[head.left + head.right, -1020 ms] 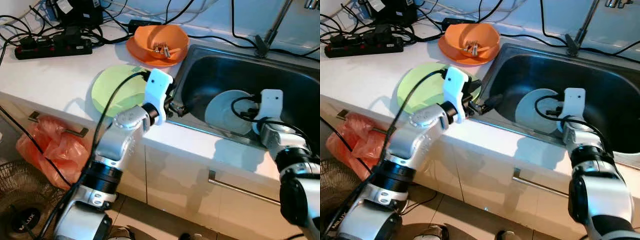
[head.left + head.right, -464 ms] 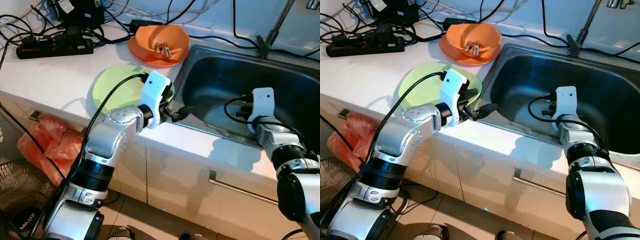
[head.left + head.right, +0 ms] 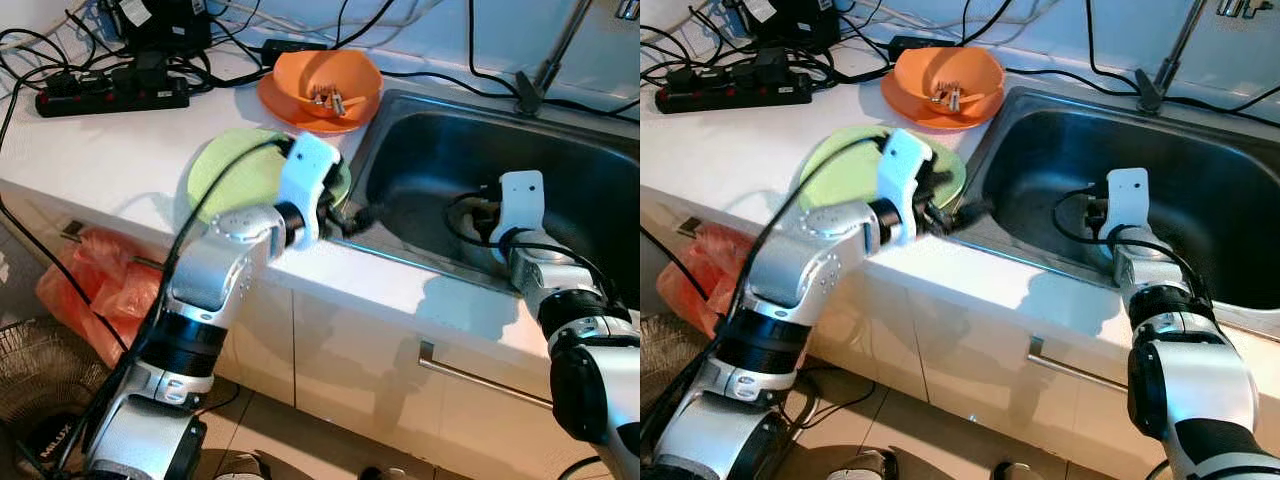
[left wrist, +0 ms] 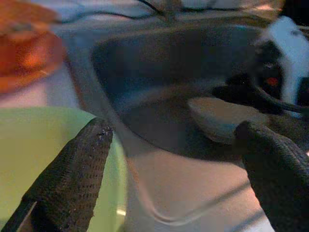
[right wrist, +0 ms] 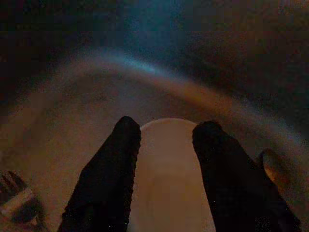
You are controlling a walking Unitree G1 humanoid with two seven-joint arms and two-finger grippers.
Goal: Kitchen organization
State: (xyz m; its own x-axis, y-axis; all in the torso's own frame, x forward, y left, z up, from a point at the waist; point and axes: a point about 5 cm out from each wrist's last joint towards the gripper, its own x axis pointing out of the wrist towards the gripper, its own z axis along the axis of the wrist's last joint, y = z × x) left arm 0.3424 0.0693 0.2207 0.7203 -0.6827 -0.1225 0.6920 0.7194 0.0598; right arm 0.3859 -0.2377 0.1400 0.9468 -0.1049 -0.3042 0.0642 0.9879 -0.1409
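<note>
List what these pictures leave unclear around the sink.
- Pale dish in the sink: the right gripper straddles it in the dark right wrist view, contact unclear; the right arm hides it in the eye views.
- Small items in the orange bowl: too small to identify.
- Faucet: cut off by the top edge.
- Left gripper by the green plate: left wrist view blurred.

Plate [image 3: 230, 170] on counter [image 3: 110, 150] left of sink [image 3: 560, 160], bowl [image 3: 320, 90] behind

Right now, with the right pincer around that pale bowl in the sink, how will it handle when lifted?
The pale bowl looks rigid and probably breakable. Its smooth face may slip between the right pincer. Held by its edge, it may tilt inside the sink.
</note>
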